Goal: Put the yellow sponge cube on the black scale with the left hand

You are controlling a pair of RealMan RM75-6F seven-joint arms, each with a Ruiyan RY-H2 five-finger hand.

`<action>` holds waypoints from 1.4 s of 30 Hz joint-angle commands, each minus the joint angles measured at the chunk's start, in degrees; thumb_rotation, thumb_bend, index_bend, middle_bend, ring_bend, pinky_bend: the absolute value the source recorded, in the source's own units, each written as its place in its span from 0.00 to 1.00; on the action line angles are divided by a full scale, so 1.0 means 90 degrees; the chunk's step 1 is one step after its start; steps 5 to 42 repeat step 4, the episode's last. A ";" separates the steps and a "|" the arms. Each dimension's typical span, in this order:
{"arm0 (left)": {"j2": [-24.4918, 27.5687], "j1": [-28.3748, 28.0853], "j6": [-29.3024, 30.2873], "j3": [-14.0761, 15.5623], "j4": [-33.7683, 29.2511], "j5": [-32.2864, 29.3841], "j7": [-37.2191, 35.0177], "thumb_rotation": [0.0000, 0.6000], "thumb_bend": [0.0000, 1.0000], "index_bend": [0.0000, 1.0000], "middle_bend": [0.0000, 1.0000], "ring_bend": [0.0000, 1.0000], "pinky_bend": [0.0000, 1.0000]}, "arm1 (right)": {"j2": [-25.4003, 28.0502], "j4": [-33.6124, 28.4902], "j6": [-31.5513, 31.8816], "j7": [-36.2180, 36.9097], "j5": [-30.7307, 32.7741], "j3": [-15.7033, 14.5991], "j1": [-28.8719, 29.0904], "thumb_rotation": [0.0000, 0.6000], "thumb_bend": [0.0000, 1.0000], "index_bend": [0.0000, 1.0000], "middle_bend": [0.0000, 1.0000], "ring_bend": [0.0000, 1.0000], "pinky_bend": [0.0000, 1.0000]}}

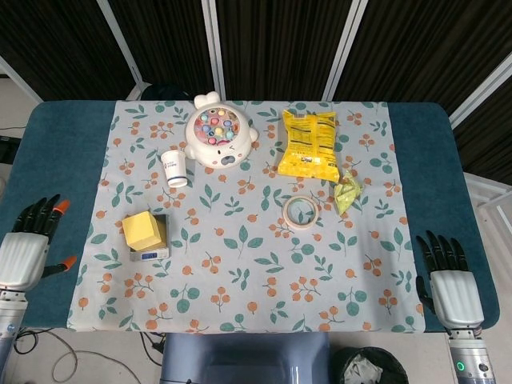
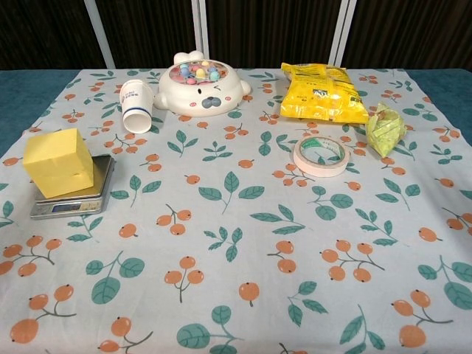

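Observation:
The yellow sponge cube [image 1: 142, 231] [image 2: 58, 163] sits on the black scale [image 1: 154, 254] [image 2: 72, 203] at the left of the floral cloth. My left hand [image 1: 26, 250] is well off to the left of the scale over the blue table edge, open with fingers apart and nothing in it. My right hand [image 1: 450, 286] rests at the near right corner, fingers spread and empty. Neither hand shows in the chest view.
A white paper cup [image 1: 174, 167] lies behind the scale. A round fishing toy [image 1: 218, 138], a yellow snack bag [image 1: 309, 144], a green wrapper [image 1: 347, 194] and a tape roll [image 1: 301, 212] lie further back and to the right.

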 commanded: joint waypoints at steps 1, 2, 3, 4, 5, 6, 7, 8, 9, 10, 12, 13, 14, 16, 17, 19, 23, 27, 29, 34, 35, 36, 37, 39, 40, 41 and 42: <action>-0.0032 0.0307 0.0056 0.0029 0.0590 -0.0074 -0.0754 1.00 0.09 0.07 0.00 0.00 0.10 | 0.0019 -0.0008 0.0016 0.0020 -0.0032 -0.0009 -0.0002 1.00 0.58 0.00 0.00 0.00 0.00; -0.0049 0.0350 0.0063 0.0000 0.0682 -0.0113 -0.0892 1.00 0.09 0.07 0.00 0.00 0.10 | 0.0028 -0.0009 0.0032 0.0027 -0.0046 -0.0010 -0.0007 1.00 0.58 0.00 0.00 0.00 0.00; -0.0057 0.0372 0.0053 -0.0017 0.0761 -0.0121 -0.0986 1.00 0.09 0.07 0.00 0.00 0.10 | 0.0033 -0.0009 0.0047 0.0032 -0.0056 -0.0010 -0.0012 1.00 0.58 0.00 0.00 0.00 0.00; -0.0046 0.0386 0.0038 -0.0027 0.0824 -0.0115 -0.1051 1.00 0.09 0.07 0.00 0.00 0.10 | 0.0037 -0.0009 0.0060 0.0034 -0.0062 -0.0009 -0.0016 1.00 0.58 0.00 0.00 0.00 0.00; -0.0046 0.0386 0.0038 -0.0027 0.0824 -0.0115 -0.1051 1.00 0.09 0.07 0.00 0.00 0.10 | 0.0037 -0.0009 0.0060 0.0034 -0.0062 -0.0009 -0.0016 1.00 0.58 0.00 0.00 0.00 0.00; -0.0046 0.0386 0.0038 -0.0027 0.0824 -0.0115 -0.1051 1.00 0.09 0.07 0.00 0.00 0.10 | 0.0037 -0.0009 0.0060 0.0034 -0.0062 -0.0009 -0.0016 1.00 0.58 0.00 0.00 0.00 0.00; -0.0046 0.0386 0.0038 -0.0027 0.0824 -0.0115 -0.1051 1.00 0.09 0.07 0.00 0.00 0.10 | 0.0037 -0.0009 0.0060 0.0034 -0.0062 -0.0009 -0.0016 1.00 0.58 0.00 0.00 0.00 0.00; -0.0046 0.0386 0.0038 -0.0027 0.0824 -0.0115 -0.1051 1.00 0.09 0.07 0.00 0.00 0.10 | 0.0037 -0.0009 0.0060 0.0034 -0.0062 -0.0009 -0.0016 1.00 0.58 0.00 0.00 0.00 0.00; -0.0046 0.0386 0.0038 -0.0027 0.0824 -0.0115 -0.1051 1.00 0.09 0.07 0.00 0.00 0.10 | 0.0037 -0.0009 0.0060 0.0034 -0.0062 -0.0009 -0.0016 1.00 0.58 0.00 0.00 0.00 0.00; -0.0046 0.0386 0.0038 -0.0027 0.0824 -0.0115 -0.1051 1.00 0.09 0.07 0.00 0.00 0.10 | 0.0037 -0.0009 0.0060 0.0034 -0.0062 -0.0009 -0.0016 1.00 0.58 0.00 0.00 0.00 0.00; -0.0046 0.0386 0.0038 -0.0027 0.0824 -0.0115 -0.1051 1.00 0.09 0.07 0.00 0.00 0.10 | 0.0037 -0.0009 0.0060 0.0034 -0.0062 -0.0009 -0.0016 1.00 0.58 0.00 0.00 0.00 0.00; -0.0046 0.0386 0.0038 -0.0027 0.0824 -0.0115 -0.1051 1.00 0.09 0.07 0.00 0.00 0.10 | 0.0037 -0.0009 0.0060 0.0034 -0.0062 -0.0009 -0.0016 1.00 0.58 0.00 0.00 0.00 0.00; -0.0046 0.0386 0.0038 -0.0027 0.0824 -0.0115 -0.1051 1.00 0.09 0.07 0.00 0.00 0.10 | 0.0037 -0.0009 0.0060 0.0034 -0.0062 -0.0009 -0.0016 1.00 0.58 0.00 0.00 0.00 0.00; -0.0046 0.0386 0.0038 -0.0027 0.0824 -0.0115 -0.1051 1.00 0.09 0.07 0.00 0.00 0.10 | 0.0037 -0.0009 0.0060 0.0034 -0.0062 -0.0009 -0.0016 1.00 0.58 0.00 0.00 0.00 0.00; -0.0046 0.0386 0.0038 -0.0027 0.0824 -0.0115 -0.1051 1.00 0.09 0.07 0.00 0.00 0.10 | 0.0037 -0.0009 0.0060 0.0034 -0.0062 -0.0009 -0.0016 1.00 0.58 0.00 0.00 0.00 0.00; -0.0046 0.0386 0.0038 -0.0027 0.0824 -0.0115 -0.1051 1.00 0.09 0.07 0.00 0.00 0.10 | 0.0037 -0.0009 0.0060 0.0034 -0.0062 -0.0009 -0.0016 1.00 0.58 0.00 0.00 0.00 0.00; -0.0046 0.0386 0.0038 -0.0027 0.0824 -0.0115 -0.1051 1.00 0.09 0.07 0.00 0.00 0.10 | 0.0037 -0.0009 0.0060 0.0034 -0.0062 -0.0009 -0.0016 1.00 0.58 0.00 0.00 0.00 0.00; -0.0046 0.0386 0.0038 -0.0027 0.0824 -0.0115 -0.1051 1.00 0.09 0.07 0.00 0.00 0.10 | 0.0037 -0.0009 0.0060 0.0034 -0.0062 -0.0009 -0.0016 1.00 0.58 0.00 0.00 0.00 0.00; -0.0046 0.0386 0.0038 -0.0027 0.0824 -0.0115 -0.1051 1.00 0.09 0.07 0.00 0.00 0.10 | 0.0037 -0.0009 0.0060 0.0034 -0.0062 -0.0009 -0.0016 1.00 0.58 0.00 0.00 0.00 0.00; -0.0046 0.0386 0.0038 -0.0027 0.0824 -0.0115 -0.1051 1.00 0.09 0.07 0.00 0.00 0.10 | 0.0037 -0.0009 0.0060 0.0034 -0.0062 -0.0009 -0.0016 1.00 0.58 0.00 0.00 0.00 0.00; -0.0046 0.0386 0.0038 -0.0027 0.0824 -0.0115 -0.1051 1.00 0.09 0.07 0.00 0.00 0.10 | 0.0037 -0.0009 0.0060 0.0034 -0.0062 -0.0009 -0.0016 1.00 0.58 0.00 0.00 0.00 0.00; -0.0046 0.0386 0.0038 -0.0027 0.0824 -0.0115 -0.1051 1.00 0.09 0.07 0.00 0.00 0.10 | 0.0037 -0.0009 0.0060 0.0034 -0.0062 -0.0009 -0.0016 1.00 0.58 0.00 0.00 0.00 0.00; -0.0046 0.0386 0.0038 -0.0027 0.0824 -0.0115 -0.1051 1.00 0.09 0.07 0.00 0.00 0.10 | 0.0037 -0.0009 0.0060 0.0034 -0.0062 -0.0009 -0.0016 1.00 0.58 0.00 0.00 0.00 0.00; -0.0046 0.0386 0.0038 -0.0027 0.0824 -0.0115 -0.1051 1.00 0.09 0.07 0.00 0.00 0.10 | 0.0037 -0.0009 0.0060 0.0034 -0.0062 -0.0009 -0.0016 1.00 0.58 0.00 0.00 0.00 0.00; -0.0046 0.0386 0.0038 -0.0027 0.0824 -0.0115 -0.1051 1.00 0.09 0.07 0.00 0.00 0.10 | 0.0037 -0.0009 0.0060 0.0034 -0.0062 -0.0009 -0.0016 1.00 0.58 0.00 0.00 0.00 0.00; -0.0046 0.0386 0.0038 -0.0027 0.0824 -0.0115 -0.1051 1.00 0.09 0.07 0.00 0.00 0.10 | 0.0037 -0.0009 0.0060 0.0034 -0.0062 -0.0009 -0.0016 1.00 0.58 0.00 0.00 0.00 0.00; -0.0046 0.0386 0.0038 -0.0027 0.0824 -0.0115 -0.1051 1.00 0.09 0.07 0.00 0.00 0.10 | 0.0037 -0.0009 0.0060 0.0034 -0.0062 -0.0009 -0.0016 1.00 0.58 0.00 0.00 0.00 0.00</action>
